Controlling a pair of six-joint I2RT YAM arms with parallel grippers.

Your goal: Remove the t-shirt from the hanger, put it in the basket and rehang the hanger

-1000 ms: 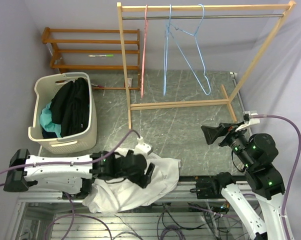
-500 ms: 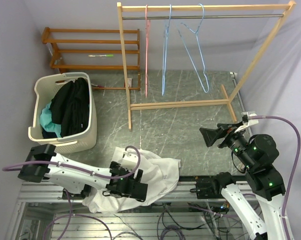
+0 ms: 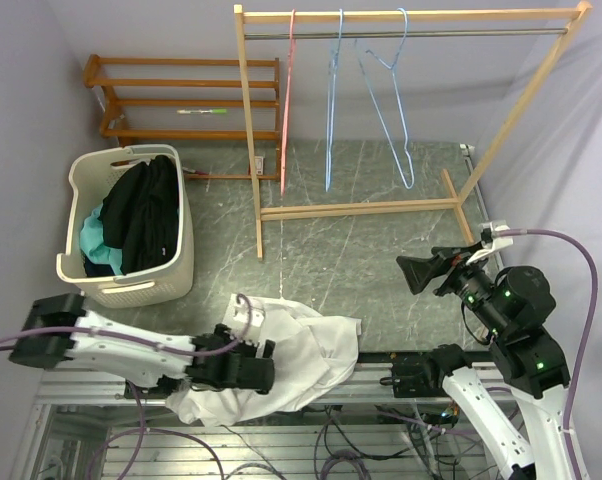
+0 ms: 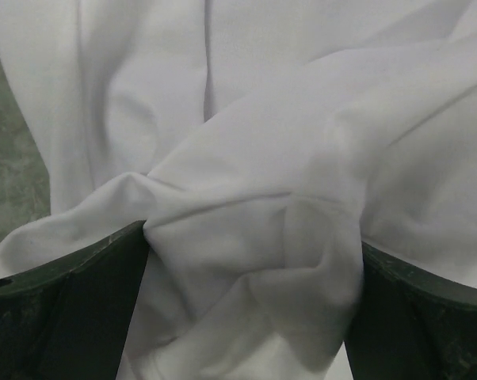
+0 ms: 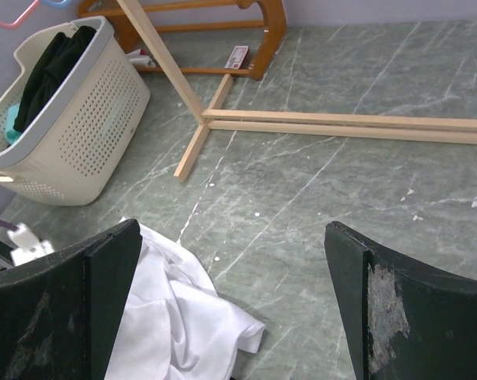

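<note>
T-shirt (image 3: 316, 350) lies crumpled at the desk's (image 3: 381, 270) near edge, off the bare hangers (image 3: 332, 100), so removal looks done; left tool (image 4: 246, 265) gapes open over its folds, and right tool (image 5: 230, 245) hangs open, empty.

Surface: green marbled slab (image 3: 381, 260), pale veins, a few white specks.

Lying directly on it:
- white t-shirt (image 3: 316, 345), crumpled in a heap at the near edge, part of it hanging over that edge.
- cream perforated laundry basket (image 3: 171, 270), left side, upright, apart from the shirt.
- wooden clothes rack (image 3: 361, 209), foot rails flat on the slab, centre to right.
- low wooden shelf (image 3: 181, 100), far left corner, behind the basket.
</note>
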